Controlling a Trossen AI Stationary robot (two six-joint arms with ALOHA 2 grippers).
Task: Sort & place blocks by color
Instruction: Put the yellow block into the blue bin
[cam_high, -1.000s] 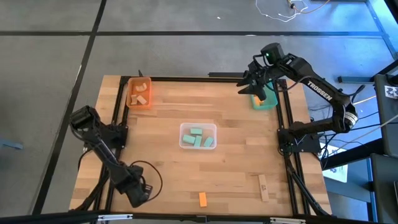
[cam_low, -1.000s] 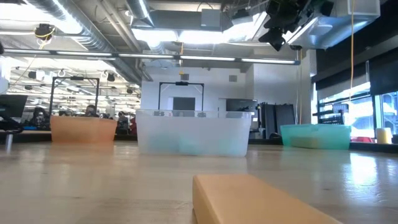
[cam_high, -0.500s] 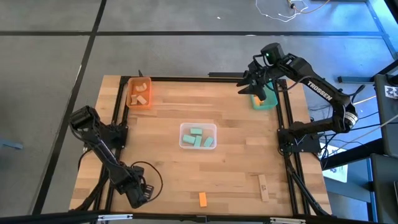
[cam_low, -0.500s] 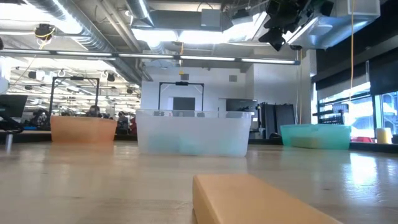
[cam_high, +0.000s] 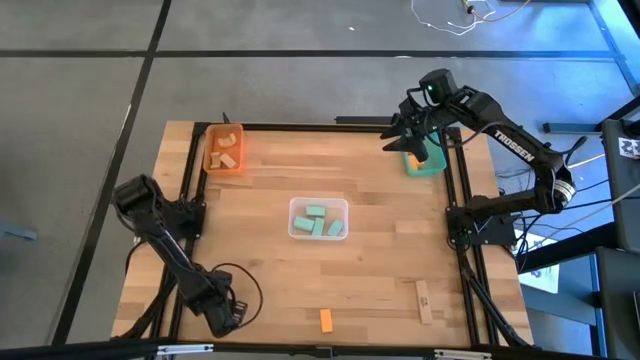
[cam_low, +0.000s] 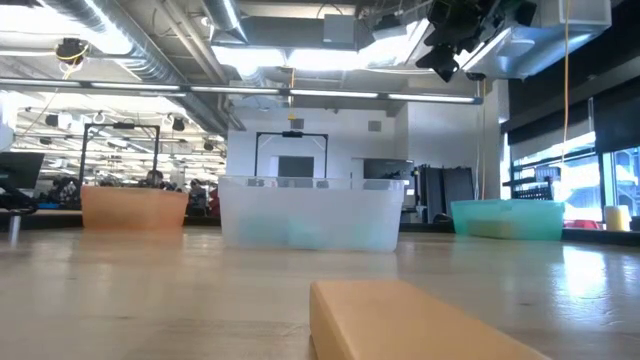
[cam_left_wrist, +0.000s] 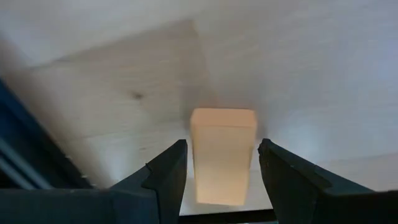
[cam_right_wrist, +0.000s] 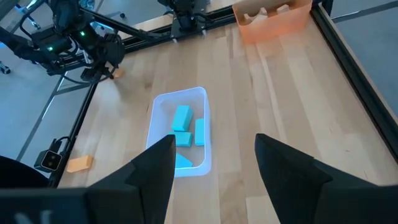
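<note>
**Three trays partly filled, blocks left on the surface**

The orange tray (cam_high: 224, 150) at the far left corner holds tan blocks (cam_high: 226, 147). The clear tray (cam_high: 318, 218) at mid-surface holds mint green blocks (cam_high: 320, 220). The teal tray (cam_high: 425, 162) sits at the far right corner, half hidden by the arm, so its contents cannot be told.

The wooden surface (cam_high: 270, 290) stands in a large workshop with ceiling lights. Near its front edge lie an orange block (cam_high: 326, 320) and a tan block (cam_high: 423, 300).

The left gripper (cam_left_wrist: 219, 177), at the front left corner, stands open with a pale block (cam_left_wrist: 222, 158) between its fingers, untouched. The right gripper (cam_high: 405, 135) hangs open and empty over the teal tray.
</note>
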